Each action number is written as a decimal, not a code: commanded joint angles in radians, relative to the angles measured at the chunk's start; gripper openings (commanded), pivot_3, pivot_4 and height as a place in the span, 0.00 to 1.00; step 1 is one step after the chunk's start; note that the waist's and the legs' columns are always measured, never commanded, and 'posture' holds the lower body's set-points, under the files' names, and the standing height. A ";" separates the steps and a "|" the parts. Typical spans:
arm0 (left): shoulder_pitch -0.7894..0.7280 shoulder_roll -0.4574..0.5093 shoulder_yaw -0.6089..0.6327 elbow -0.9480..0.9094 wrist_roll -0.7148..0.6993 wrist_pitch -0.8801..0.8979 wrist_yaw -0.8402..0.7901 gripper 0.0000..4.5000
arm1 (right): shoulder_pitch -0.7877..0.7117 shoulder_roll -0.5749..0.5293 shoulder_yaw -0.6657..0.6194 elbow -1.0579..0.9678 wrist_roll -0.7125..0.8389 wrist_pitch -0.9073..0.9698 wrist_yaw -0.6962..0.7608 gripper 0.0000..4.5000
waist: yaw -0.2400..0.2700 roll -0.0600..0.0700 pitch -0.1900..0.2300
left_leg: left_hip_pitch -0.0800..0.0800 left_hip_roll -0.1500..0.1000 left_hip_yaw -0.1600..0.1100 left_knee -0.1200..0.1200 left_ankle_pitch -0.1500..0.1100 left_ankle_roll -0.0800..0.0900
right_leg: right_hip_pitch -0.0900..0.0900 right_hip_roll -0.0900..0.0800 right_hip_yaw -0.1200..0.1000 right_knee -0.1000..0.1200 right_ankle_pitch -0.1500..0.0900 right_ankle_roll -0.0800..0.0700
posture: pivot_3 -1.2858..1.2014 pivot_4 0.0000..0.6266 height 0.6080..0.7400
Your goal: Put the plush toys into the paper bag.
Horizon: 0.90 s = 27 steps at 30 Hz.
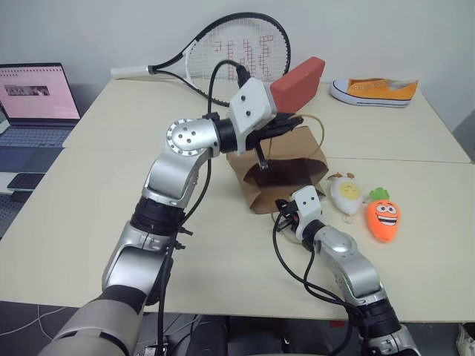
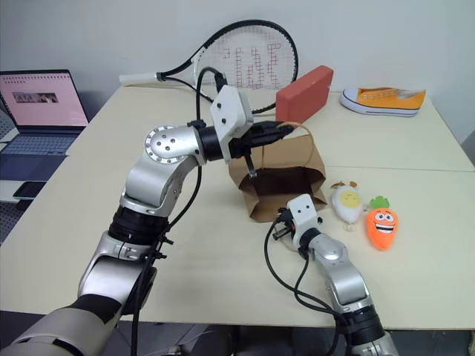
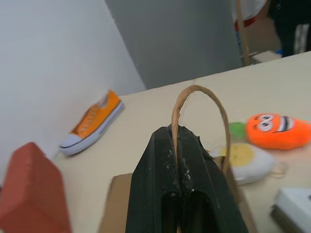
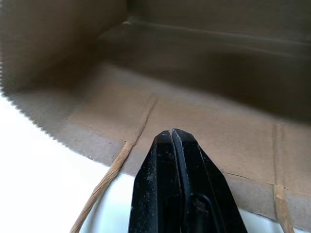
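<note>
On the pale surface (image 1: 111, 178) the paper bag (image 1: 297, 159) lies open toward the robot, its upper handle (image 3: 201, 99) pinched by the left fingers (image 3: 160, 170), while the egg toy (image 1: 346, 193) and carrot toy (image 1: 384, 215) lie just right of the right gripper (image 4: 174, 138), whose fingers are pressed together at the bag's mouth.

Beige counter (image 1: 116, 230) carried: brown paper bag (image 1: 286, 185) on its side mid-counter, egg plush (image 1: 345, 194) and carrot plush (image 1: 383, 216) just right of it, red block (image 1: 298, 83) and tennis racket (image 1: 237, 52) behind, orange sneaker (image 1: 375, 91) far right.
</note>
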 commanded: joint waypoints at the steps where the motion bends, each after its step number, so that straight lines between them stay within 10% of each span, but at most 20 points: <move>1: 0.009 0.002 0.011 -0.066 -0.034 0.050 -0.005 0.00 | 0.010 -0.032 0.004 -0.124 0.021 0.037 0.043 0.01 | 0.000 0.000 0.000 | 0.000 0.000 0.000 0.000 0.000 0.000 | -0.001 0.000 0.000 0.000 0.000 0.000 | 0.52 0.24 1.00; 7: 0.031 -0.001 -0.009 -0.092 -0.038 0.078 -0.015 0.00 | 0.022 -0.123 -0.098 -0.390 0.153 0.222 0.115 0.14 | 0.002 0.000 0.000 | -0.001 0.000 0.000 0.000 0.000 0.000 | -0.001 0.000 0.000 0.000 0.000 0.000 | 0.52 0.24 1.00; 18: 0.057 -0.018 -0.021 -0.120 -0.048 0.114 -0.021 0.00 | 0.124 -0.490 -0.458 -0.560 0.408 0.410 0.318 0.99 | 0.006 0.000 0.000 | -0.001 0.000 0.000 0.000 0.000 0.000 | -0.001 0.000 0.000 -0.001 0.000 0.000 | 0.52 0.24 1.00; 27: 0.065 -0.048 0.005 -0.164 -0.109 0.224 0.020 0.00 | 0.157 -0.571 -0.253 -0.303 0.062 0.111 0.180 0.99 | 0.003 -0.001 0.000 | -0.001 0.000 0.002 0.000 0.000 0.000 | -0.001 0.000 0.001 -0.001 0.000 0.000 | 0.52 0.24 1.00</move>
